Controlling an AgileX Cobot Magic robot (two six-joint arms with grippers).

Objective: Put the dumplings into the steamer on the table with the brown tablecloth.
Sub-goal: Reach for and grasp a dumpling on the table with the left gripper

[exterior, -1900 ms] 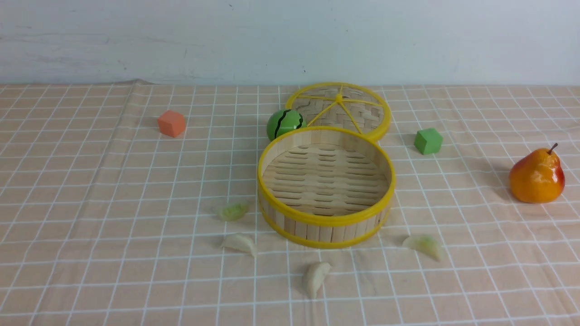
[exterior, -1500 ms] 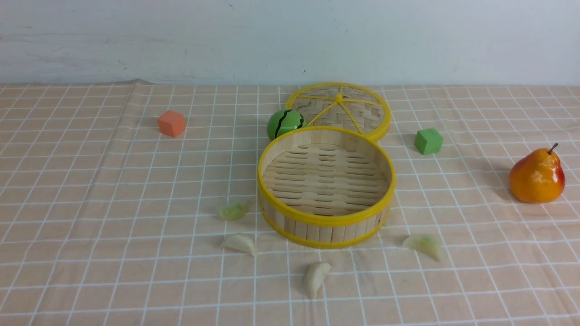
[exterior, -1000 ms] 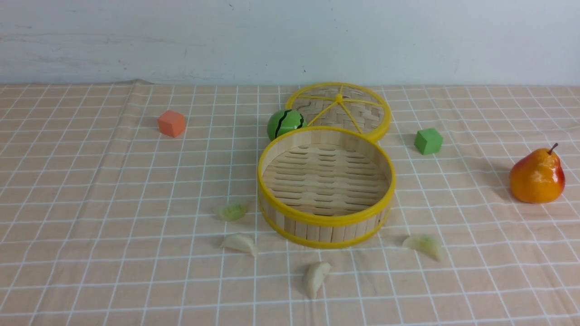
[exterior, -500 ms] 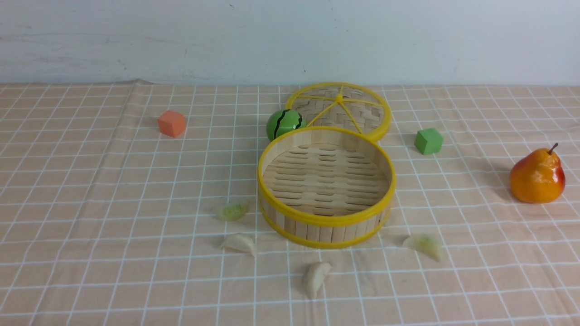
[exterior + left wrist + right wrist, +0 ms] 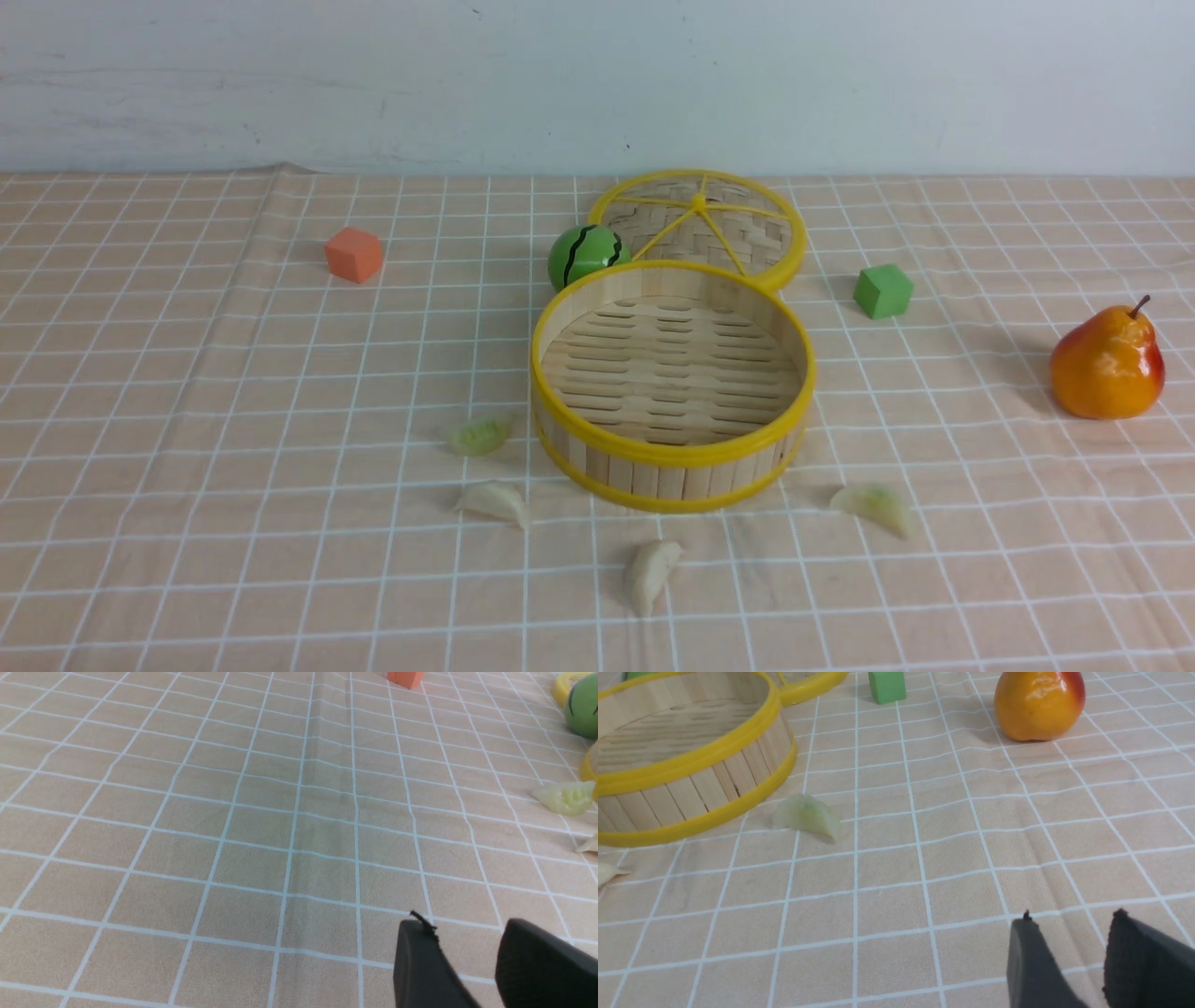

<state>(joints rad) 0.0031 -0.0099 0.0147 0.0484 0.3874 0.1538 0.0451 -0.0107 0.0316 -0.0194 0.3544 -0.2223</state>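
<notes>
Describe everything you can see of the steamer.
The steamer is a round, open basket: upright wall of bamboo slats between two yellow rims, slotted slat floor, nothing inside. It stands level on the checked tablecloth, mid-table. The woven lid and toy watermelon sit close behind it, contact unclear; the dumplings lie apart near its front.

No readable text or markings anywhere.

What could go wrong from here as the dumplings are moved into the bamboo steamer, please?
1. The cream crescent dumpling lies flat on the wrinkled peach grid tablecloth; the open right gripper might pinch cloth with it or let it slip.
2. The green-tinted crescent dumpling lies near the wall of the round yellow-rimmed bamboo steamer; the left gripper could nudge the basket while reaching.
</notes>
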